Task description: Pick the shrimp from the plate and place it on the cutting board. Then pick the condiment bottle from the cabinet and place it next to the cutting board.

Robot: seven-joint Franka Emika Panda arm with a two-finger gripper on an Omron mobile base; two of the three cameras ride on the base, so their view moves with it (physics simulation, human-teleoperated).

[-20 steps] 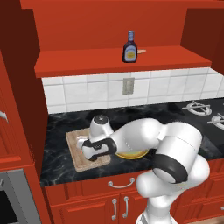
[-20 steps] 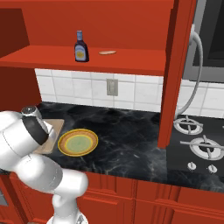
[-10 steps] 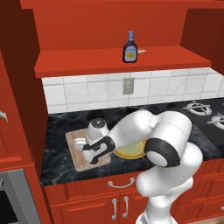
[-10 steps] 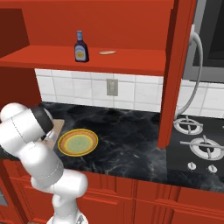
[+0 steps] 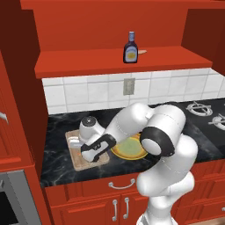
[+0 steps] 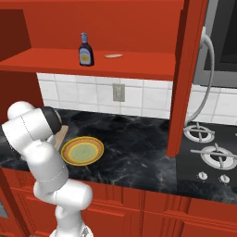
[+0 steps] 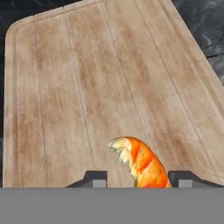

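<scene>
a: where is your gripper (image 7: 137,178) sitting right now?

b: i am hovering low over the cutting board (image 7: 87,87), close to its surface. in the hand view my two dark fingertips (image 7: 94,178) are standing apart at the bottom, with the shrimp (image 7: 140,162) lying between them on the wood.

a: are you pinching the shrimp?

b: my fingers are spreading wide, with a gap showing on the left side, so i am not clamping it. the shrimp is resting on the board, its pale striped end pointing up the grain.

a: what is the left base view showing?

b: my hand (image 5: 94,147) is reaching down over the cutting board (image 5: 77,160), which is lying on the dark marbled counter (image 5: 57,167). the plate (image 5: 132,149) is sitting just beside the board on its right, partly behind my forearm. the shrimp itself is hidden under my hand there.

a: and from the other side?

b: in the right base view the plate (image 6: 82,151) is lying on the counter (image 6: 139,148), yellow-orange rim and pale green centre, with nothing on it. a corner of the board (image 6: 61,134) is peeking out next to my arm.

a: where is the condiment bottle?

b: the condiment bottle (image 5: 130,48) is standing upright on the open shelf of the red cabinet (image 5: 114,61), above the tiled wall. a small flat tan thing (image 6: 113,56) is lying near it on the same shelf.
</scene>
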